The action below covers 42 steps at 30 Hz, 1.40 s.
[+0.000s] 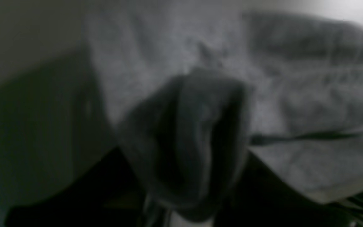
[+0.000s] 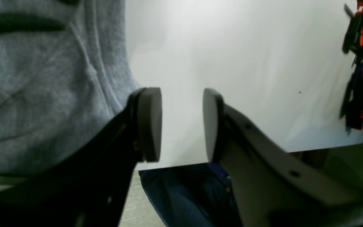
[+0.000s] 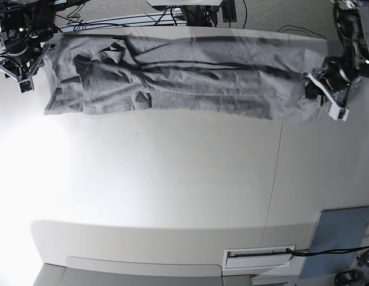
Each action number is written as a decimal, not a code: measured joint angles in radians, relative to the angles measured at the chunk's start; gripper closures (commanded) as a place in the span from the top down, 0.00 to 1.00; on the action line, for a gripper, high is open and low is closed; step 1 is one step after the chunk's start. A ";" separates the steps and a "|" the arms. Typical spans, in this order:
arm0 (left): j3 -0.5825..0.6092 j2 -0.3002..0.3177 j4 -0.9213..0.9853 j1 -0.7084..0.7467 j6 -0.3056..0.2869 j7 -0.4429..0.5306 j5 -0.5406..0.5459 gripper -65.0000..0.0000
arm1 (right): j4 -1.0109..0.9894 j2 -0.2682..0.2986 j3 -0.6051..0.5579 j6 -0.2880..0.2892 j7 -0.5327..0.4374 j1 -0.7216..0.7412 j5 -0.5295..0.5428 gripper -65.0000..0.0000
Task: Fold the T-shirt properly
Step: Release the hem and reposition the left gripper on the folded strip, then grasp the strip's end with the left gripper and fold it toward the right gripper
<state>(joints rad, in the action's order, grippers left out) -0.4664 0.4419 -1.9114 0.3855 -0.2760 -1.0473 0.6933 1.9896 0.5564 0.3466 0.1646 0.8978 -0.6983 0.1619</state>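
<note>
The heather-grey T-shirt point(image 3: 184, 83) lies stretched in a long band across the far side of the white table point(image 3: 172, 190), with black lettering showing in its folds. My left gripper point(image 3: 313, 89) is at the shirt's right end. In the blurred left wrist view it is shut on a bunched fold of the T-shirt point(image 1: 194, 132), which hides the fingertips. My right gripper point(image 3: 25, 72) is at the shirt's left end. In the right wrist view the right gripper point(image 2: 181, 124) is open and empty over bare table, with the T-shirt point(image 2: 43, 94) just beside its left pad point(image 2: 151, 123).
A bundle of orange, blue and black cables point(image 2: 362, 69) hangs off the table edge. Cables and equipment point(image 3: 190, 12) stand behind the table. A grey-blue panel point(image 3: 342, 241) and a labelled strip point(image 3: 259, 255) are at the near right. A seam point(image 3: 275, 179) runs down the tabletop.
</note>
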 measured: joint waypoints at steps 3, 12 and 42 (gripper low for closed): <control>0.001 -0.091 -0.173 0.049 0.010 -0.029 0.013 0.00 | 0.000 0.000 0.000 0.000 -0.001 0.000 0.000 0.34; 0.204 -0.185 -0.356 0.146 0.017 0.020 0.050 0.00 | 0.000 0.000 0.000 0.000 -0.005 0.000 0.000 0.34; 0.784 -0.315 -0.062 -0.095 0.309 0.158 -0.281 0.09 | 0.000 0.000 0.000 0.000 0.000 0.000 0.000 0.34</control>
<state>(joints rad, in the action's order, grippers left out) 0.3180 0.1272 -1.9732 0.2901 0.0326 -0.8898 0.4122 1.9896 0.5568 0.3466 0.1650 0.8978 -0.6979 0.1616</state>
